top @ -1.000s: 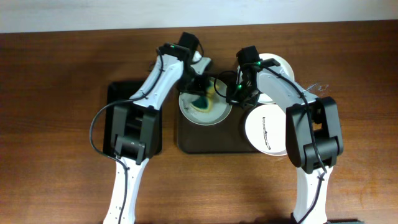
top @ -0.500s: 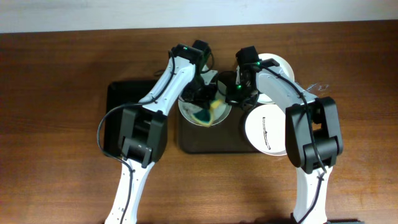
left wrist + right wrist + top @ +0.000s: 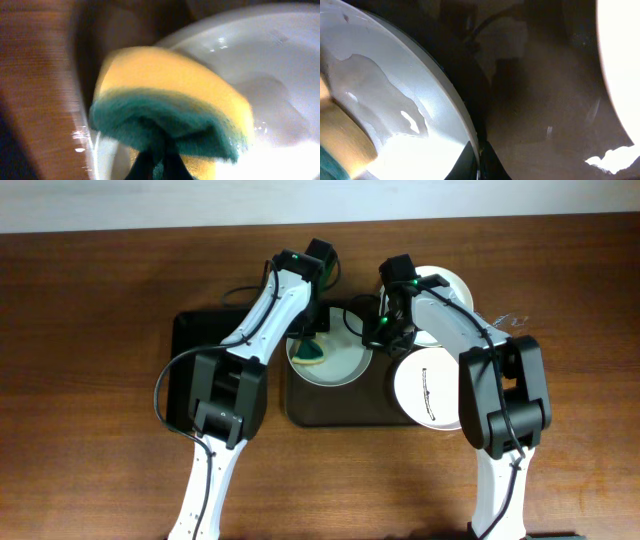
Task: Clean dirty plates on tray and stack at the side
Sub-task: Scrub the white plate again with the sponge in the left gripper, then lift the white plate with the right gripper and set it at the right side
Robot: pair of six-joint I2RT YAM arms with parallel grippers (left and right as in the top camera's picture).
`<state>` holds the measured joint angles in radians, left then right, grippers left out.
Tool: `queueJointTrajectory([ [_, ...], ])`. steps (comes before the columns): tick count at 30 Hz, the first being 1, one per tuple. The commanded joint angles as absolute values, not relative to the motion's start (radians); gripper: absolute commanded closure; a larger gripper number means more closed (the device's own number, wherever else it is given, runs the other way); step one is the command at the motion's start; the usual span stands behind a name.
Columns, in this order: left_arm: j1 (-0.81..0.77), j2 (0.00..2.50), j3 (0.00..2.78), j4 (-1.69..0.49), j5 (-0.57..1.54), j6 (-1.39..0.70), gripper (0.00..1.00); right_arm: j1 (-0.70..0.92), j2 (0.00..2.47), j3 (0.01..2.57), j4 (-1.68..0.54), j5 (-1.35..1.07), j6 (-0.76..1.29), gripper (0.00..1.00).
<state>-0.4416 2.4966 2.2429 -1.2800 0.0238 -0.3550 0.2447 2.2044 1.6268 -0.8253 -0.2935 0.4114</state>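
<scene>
A white plate (image 3: 340, 363) lies on the left half of the dark brown tray (image 3: 340, 408). My left gripper (image 3: 308, 345) is shut on a yellow-and-green sponge (image 3: 311, 353) pressed on the plate's left part. In the left wrist view the sponge (image 3: 170, 100) fills the middle over the plate (image 3: 265, 75), with the jaws (image 3: 160, 167) pinching it. My right gripper (image 3: 378, 335) is shut on this plate's right rim, also seen in the right wrist view (image 3: 477, 162). A second plate (image 3: 428, 387) with a black line lies at the tray's right. A third plate (image 3: 445, 285) sits behind the tray.
A smaller black tray (image 3: 192, 340) lies left of the brown tray, under my left arm. A small clear scrap (image 3: 512, 320) lies on the wooden table at the right. Both arms cross over the tray's back edge.
My left gripper has rubbed the sponge across the plate, first toward the middle, then back to the plate's left side. The right gripper has stayed on the rim.
</scene>
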Motion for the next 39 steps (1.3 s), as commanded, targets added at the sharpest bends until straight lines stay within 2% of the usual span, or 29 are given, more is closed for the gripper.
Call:
queueJointTrajectory([
  [1, -0.442, 2.504, 2.241, -1.294, 0.450, -0.083, 1.00, 0.242, 2.231, 1.604, -0.830, -0.259, 0.418, 0.96],
  [5, -0.387, 2.504, 2.279, -1.208, 0.449, -0.102, 1.00, 0.242, 2.231, 1.604, -0.833, -0.263, 0.418, 0.96],
  [6, -0.354, 2.504, 2.341, -1.209, 0.363, -0.176, 1.00, 0.242, 2.231, 1.604, -0.834, -0.263, 0.415, 0.96],
  [9, -0.271, 2.504, 2.560, -1.295, 0.282, -0.247, 1.00, 0.242, 2.231, 1.604, -0.834, -0.276, 0.412, 0.96],
  [11, -0.201, 2.504, 2.763, -1.395, 0.280, -0.247, 1.00, 0.241, 2.209, 1.608, -0.856, -0.329, 0.320, 0.96],
  [14, -0.150, 2.504, 2.915, -1.491, 0.280, -0.247, 1.00, 0.243, 2.113, 1.612, -0.908, -0.263, 0.284, 0.96],
  [18, -0.104, 2.504, 2.994, -1.565, 0.280, -0.247, 1.00, 0.289, 1.905, 1.612, -0.965, 0.043, 0.289, 0.96],
  [21, -0.102, 2.504, 2.994, -1.591, 0.279, -0.246, 1.00, 0.392, 1.795, 1.612, -1.021, 0.415, 0.328, 0.96],
  [26, -0.102, 2.504, 2.994, -1.614, 0.269, -0.246, 1.00, 0.613, 1.778, 1.612, -1.117, 0.909, 0.424, 0.96],
  [31, -0.102, 2.504, 2.994, -1.638, 0.238, -0.246, 1.00, 0.819, 1.778, 1.612, -1.123, 1.356, 0.428, 0.96],
  [34, -0.102, 2.504, 2.994, -1.636, 0.238, -0.246, 1.00, 0.879, 1.778, 1.612, -1.122, 1.480, 0.428, 0.96],
  [39, -0.103, 2.504, 2.994, -1.636, 0.239, -0.246, 1.00, 0.878, 1.778, 1.612, -1.122, 1.420, 0.498, 0.96],
])
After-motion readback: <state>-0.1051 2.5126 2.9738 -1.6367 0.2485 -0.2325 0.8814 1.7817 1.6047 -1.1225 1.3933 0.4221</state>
